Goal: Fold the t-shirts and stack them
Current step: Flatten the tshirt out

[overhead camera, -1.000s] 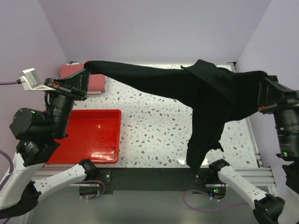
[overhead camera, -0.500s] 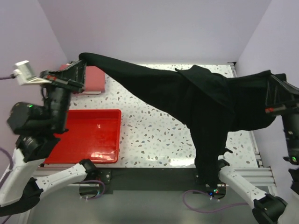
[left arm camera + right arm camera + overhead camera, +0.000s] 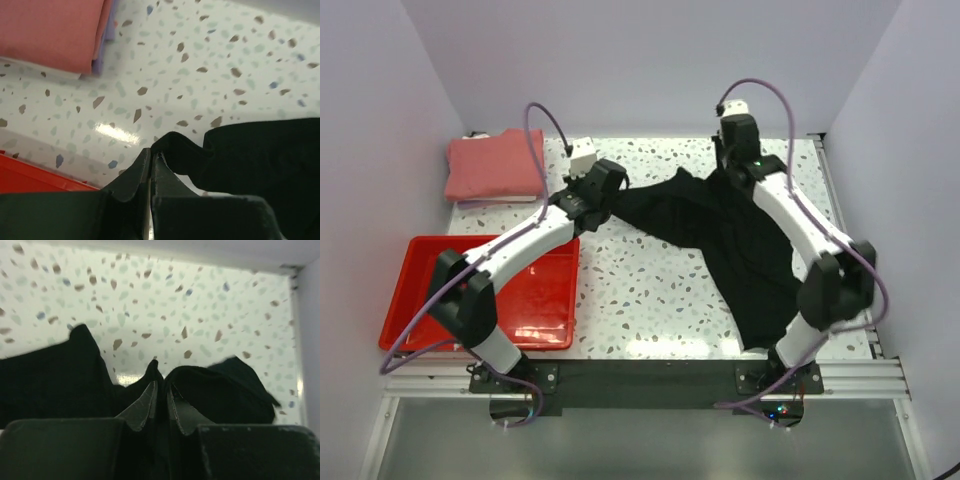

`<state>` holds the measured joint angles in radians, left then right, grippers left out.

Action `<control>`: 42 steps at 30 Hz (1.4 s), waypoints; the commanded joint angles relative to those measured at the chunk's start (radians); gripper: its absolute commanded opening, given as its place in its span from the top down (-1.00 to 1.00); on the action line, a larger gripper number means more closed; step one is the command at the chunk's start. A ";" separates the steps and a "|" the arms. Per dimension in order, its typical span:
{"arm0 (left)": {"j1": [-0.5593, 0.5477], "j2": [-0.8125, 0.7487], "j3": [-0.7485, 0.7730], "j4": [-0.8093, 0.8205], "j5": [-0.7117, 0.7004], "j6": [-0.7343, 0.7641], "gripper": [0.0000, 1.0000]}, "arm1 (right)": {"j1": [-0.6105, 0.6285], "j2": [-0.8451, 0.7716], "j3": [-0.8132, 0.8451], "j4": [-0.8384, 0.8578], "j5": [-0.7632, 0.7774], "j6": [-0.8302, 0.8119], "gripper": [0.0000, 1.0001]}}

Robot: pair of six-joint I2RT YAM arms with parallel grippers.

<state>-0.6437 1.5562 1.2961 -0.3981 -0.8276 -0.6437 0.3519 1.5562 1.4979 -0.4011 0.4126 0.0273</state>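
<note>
Having come down from up high, the left gripper point(image 3: 608, 192) and the right gripper point(image 3: 729, 166) now lay the black shirt point(image 3: 745, 245) on the table point(image 3: 640, 290), both pinched tight on its far edge, so folding can likely start, with the pink shirt point(image 3: 492, 165) waiting folded in the far left corner.

black t-shirt point(image 3: 745, 255): we are seeing soft matt cloth
pink t-shirt point(image 3: 495, 165): we are seeing matt cloth, up-left of the left gripper point(image 3: 151, 154)
tray point(image 3: 545, 290): we are seeing glossy plastic
table point(image 3: 640, 290): we are seeing a glossy speckled top
</note>
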 commanded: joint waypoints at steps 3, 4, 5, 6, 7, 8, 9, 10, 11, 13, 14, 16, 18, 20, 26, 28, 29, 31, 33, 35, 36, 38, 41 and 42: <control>0.038 0.030 0.008 -0.110 -0.025 -0.114 1.00 | -0.037 0.341 0.283 0.007 -0.162 -0.007 0.98; 0.044 0.025 -0.018 -0.107 -0.024 -0.123 1.00 | -0.037 0.391 0.368 -0.025 -0.187 -0.007 0.92; 0.045 0.018 -0.033 -0.105 -0.025 -0.126 1.00 | -0.037 0.462 0.404 -0.044 -0.213 -0.006 0.88; 0.049 0.005 -0.046 -0.105 -0.024 -0.131 1.00 | -0.037 0.493 0.438 -0.065 -0.271 -0.003 0.77; 0.050 -0.002 -0.056 -0.105 -0.024 -0.134 1.00 | -0.037 0.511 0.478 -0.083 -0.293 0.002 0.66; 0.052 -0.011 -0.079 -0.110 -0.021 -0.137 1.00 | -0.037 0.524 0.481 -0.105 -0.311 0.014 0.60; 0.052 -0.028 -0.089 -0.113 -0.022 -0.142 1.00 | -0.037 0.515 0.472 -0.104 -0.330 0.020 0.39; 0.052 -0.037 -0.096 -0.132 -0.021 -0.158 1.00 | -0.037 0.501 0.423 -0.094 -0.336 0.026 0.14; 0.052 -0.047 -0.119 -0.137 -0.024 -0.165 1.00 | -0.037 0.478 0.392 -0.073 -0.339 0.036 -0.17; 0.052 -0.083 -0.145 -0.143 -0.025 -0.177 1.00 | -0.037 0.389 0.295 -0.070 -0.298 0.055 -0.97; 0.052 -0.097 -0.171 -0.142 -0.022 -0.178 1.00 | -0.037 0.351 0.250 -0.076 -0.269 0.095 -0.98; 0.052 -0.136 -0.204 -0.139 -0.015 -0.177 1.00 | -0.039 0.205 0.094 -0.087 -0.165 0.149 -0.98; 0.052 -0.175 -0.225 -0.130 -0.005 -0.171 1.00 | -0.047 0.090 -0.029 -0.099 -0.114 0.247 -0.98; 0.052 -0.200 -0.257 -0.116 -0.004 -0.166 1.00 | -0.057 -0.069 -0.210 -0.155 -0.107 0.359 -0.98; 0.052 -0.268 -0.322 -0.062 0.024 -0.114 1.00 | -0.085 -0.376 -0.569 -0.333 -0.136 0.537 -0.98; 0.052 -0.274 -0.330 -0.058 0.030 -0.109 1.00 | -0.085 -0.427 -0.649 -0.381 -0.153 0.559 -0.98; 0.052 -0.272 -0.331 -0.054 0.039 -0.109 1.00 | -0.085 -0.464 -0.674 -0.386 -0.167 0.580 -0.98; 0.052 -0.275 -0.342 -0.036 0.056 -0.103 1.00 | -0.085 -0.478 -0.735 -0.386 -0.201 0.588 -0.97; 0.052 -0.277 -0.350 -0.019 0.090 -0.093 1.00 | -0.087 -0.463 -0.763 -0.363 -0.210 0.582 -0.98; 0.052 -0.275 -0.354 -0.021 0.122 -0.090 1.00 | -0.085 -0.426 -0.778 -0.332 -0.196 0.576 -0.97; 0.052 -0.274 -0.356 -0.022 0.136 -0.086 1.00 | -0.085 -0.409 -0.780 -0.321 -0.193 0.574 -0.98; 0.052 -0.277 -0.360 -0.025 0.160 -0.086 1.00 | -0.085 -0.377 -0.777 -0.283 -0.189 0.569 -0.98; 0.052 -0.278 -0.373 -0.015 0.177 -0.082 1.00 | -0.087 -0.312 -0.766 -0.263 -0.175 0.569 -0.98; 0.052 -0.277 -0.374 -0.010 0.183 -0.071 1.00 | -0.085 -0.294 -0.766 -0.260 -0.169 0.568 -0.98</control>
<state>-0.6003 1.3022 0.9340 -0.4583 -0.6792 -0.7387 0.2634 1.2263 0.7158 -0.7124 0.2184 0.5766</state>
